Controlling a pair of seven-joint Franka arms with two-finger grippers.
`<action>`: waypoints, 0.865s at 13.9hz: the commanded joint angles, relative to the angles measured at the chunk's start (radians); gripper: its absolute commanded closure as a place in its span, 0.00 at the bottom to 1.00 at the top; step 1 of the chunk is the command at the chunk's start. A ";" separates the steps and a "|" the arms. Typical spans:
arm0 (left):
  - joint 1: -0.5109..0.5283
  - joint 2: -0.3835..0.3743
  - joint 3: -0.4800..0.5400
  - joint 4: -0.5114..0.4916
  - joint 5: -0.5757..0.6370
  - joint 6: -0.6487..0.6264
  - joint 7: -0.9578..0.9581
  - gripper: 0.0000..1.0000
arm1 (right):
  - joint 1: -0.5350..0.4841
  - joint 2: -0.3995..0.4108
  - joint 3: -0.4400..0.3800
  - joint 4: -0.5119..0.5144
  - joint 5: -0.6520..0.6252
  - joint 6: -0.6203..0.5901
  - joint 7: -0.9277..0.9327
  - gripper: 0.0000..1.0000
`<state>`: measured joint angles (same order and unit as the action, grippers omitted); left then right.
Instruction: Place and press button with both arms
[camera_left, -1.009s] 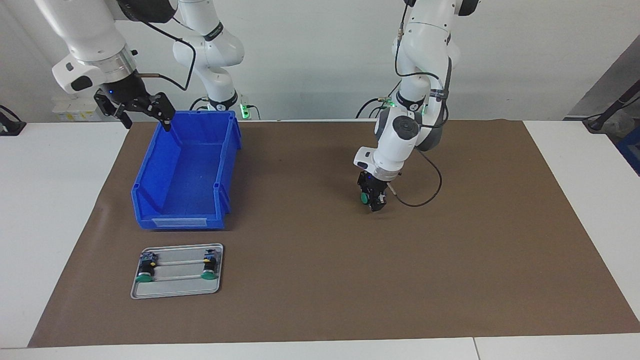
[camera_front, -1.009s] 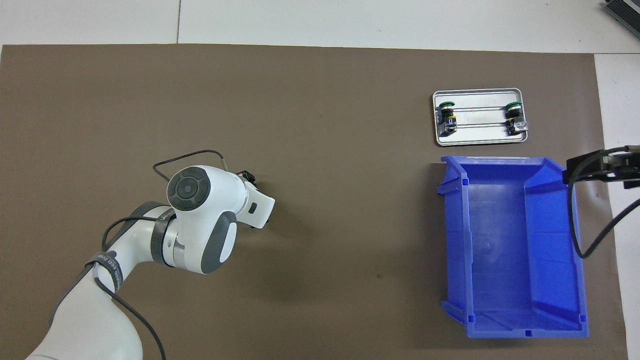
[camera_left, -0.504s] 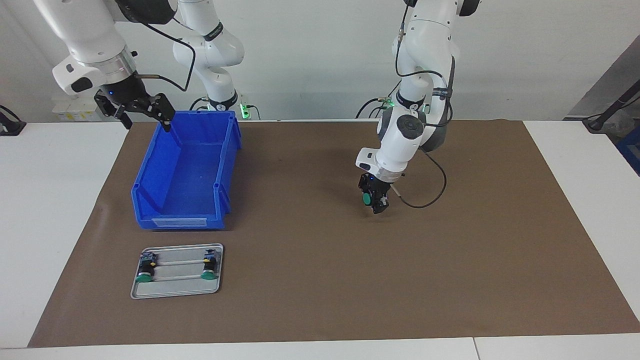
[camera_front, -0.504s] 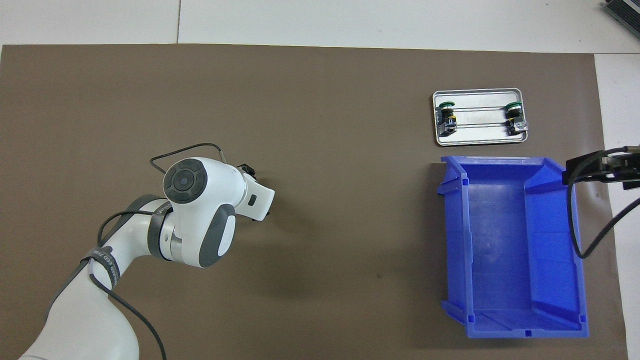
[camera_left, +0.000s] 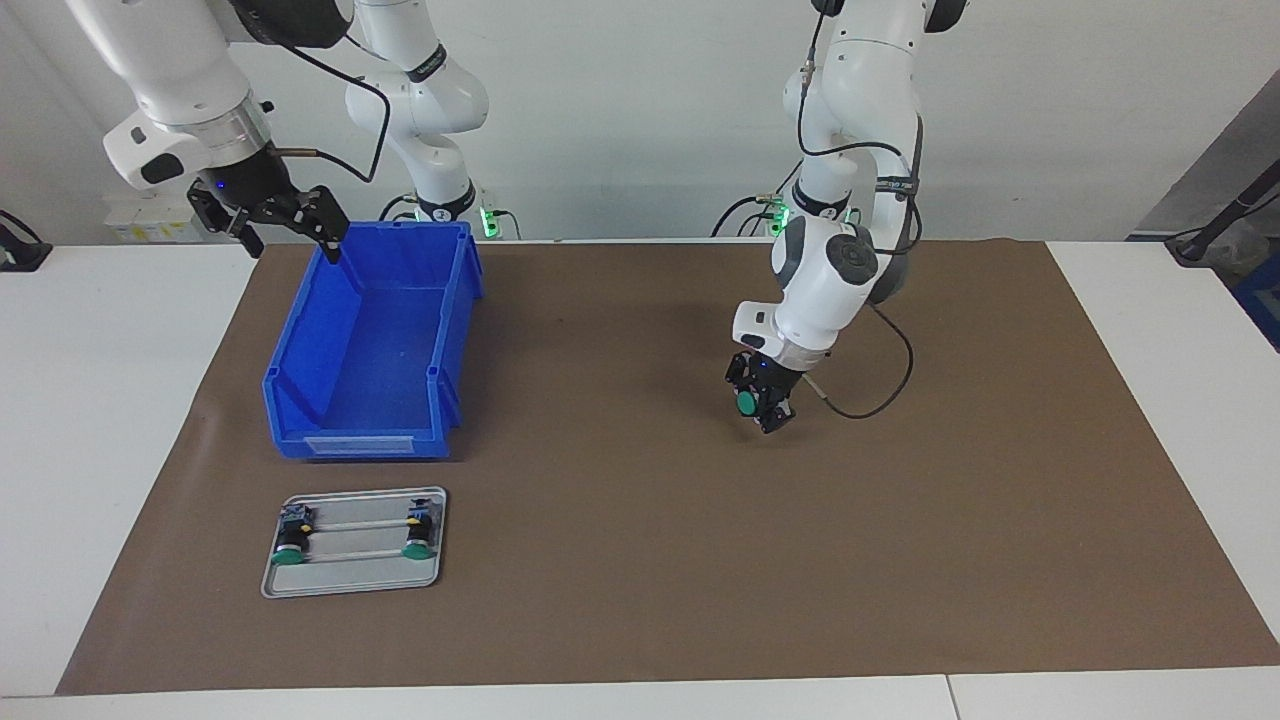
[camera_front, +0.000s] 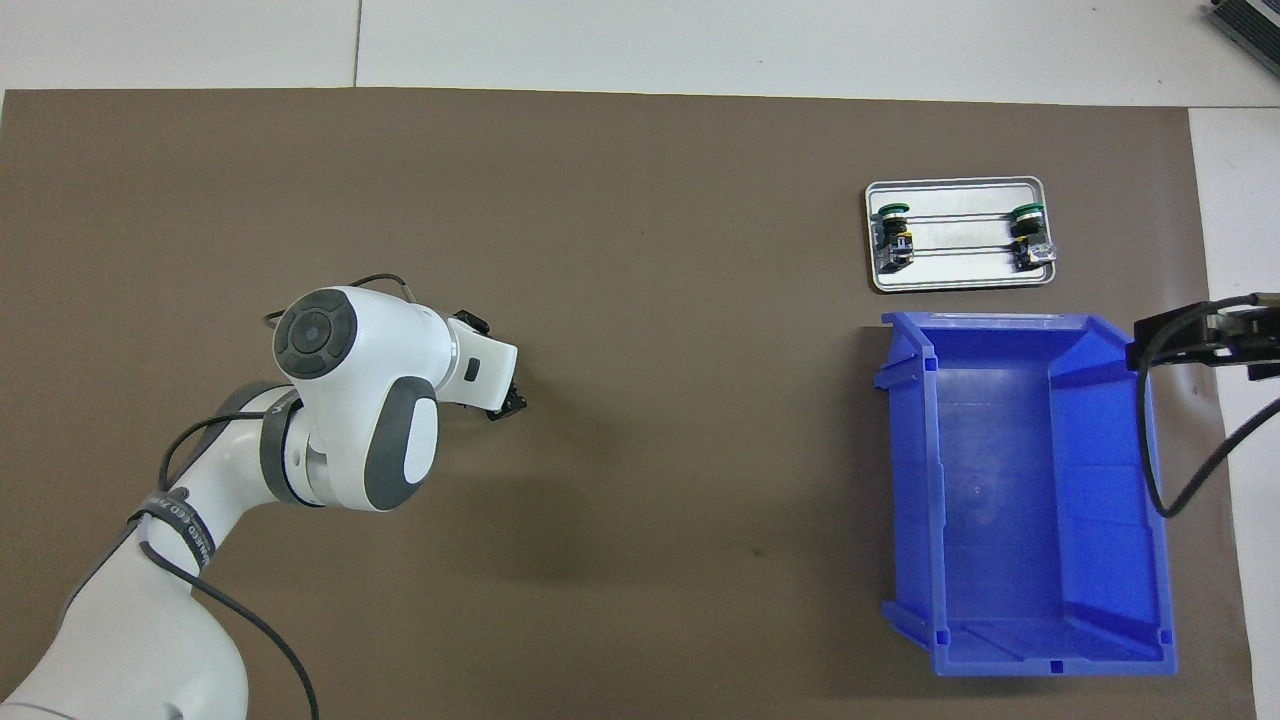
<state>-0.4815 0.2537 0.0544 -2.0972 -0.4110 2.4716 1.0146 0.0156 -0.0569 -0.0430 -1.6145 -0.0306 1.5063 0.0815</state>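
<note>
My left gripper (camera_left: 762, 410) hangs low over the middle of the brown mat, shut on a button (camera_left: 745, 403) whose green cap faces away from the robots. From overhead only the gripper's black tip (camera_front: 505, 405) shows under the white wrist, and the held button is hidden. Two more green-capped buttons (camera_left: 290, 547) (camera_left: 418, 537) lie on a small metal tray (camera_left: 350, 578). The right gripper (camera_left: 290, 240) waits open in the air above the blue bin's end nearest the tray, nothing between its fingers.
A blue bin (camera_left: 380, 350) (camera_front: 1000, 500) stands at the right arm's end of the mat. The tray (camera_front: 955, 275) with its buttons (camera_front: 893, 228) (camera_front: 1030, 235) lies just farther from the robots. White table borders the brown mat (camera_left: 620, 560).
The left arm has swung a little toward its own end of the table, carrying the button and turning its wrist. The right arm has not moved.
</note>
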 joint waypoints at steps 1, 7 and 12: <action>0.047 0.004 -0.007 0.020 -0.167 -0.055 0.154 0.92 | -0.012 -0.024 0.006 -0.030 -0.011 0.014 -0.014 0.00; 0.178 -0.021 -0.007 0.016 -0.423 -0.230 0.448 0.91 | -0.014 -0.024 0.005 -0.034 0.001 0.015 0.021 0.00; 0.277 -0.067 -0.004 -0.064 -0.684 -0.353 0.754 0.80 | -0.014 -0.024 0.005 -0.034 0.001 0.014 0.021 0.00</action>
<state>-0.2407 0.2350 0.0562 -2.0998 -1.0370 2.1586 1.6730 0.0105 -0.0573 -0.0431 -1.6205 -0.0304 1.5063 0.0897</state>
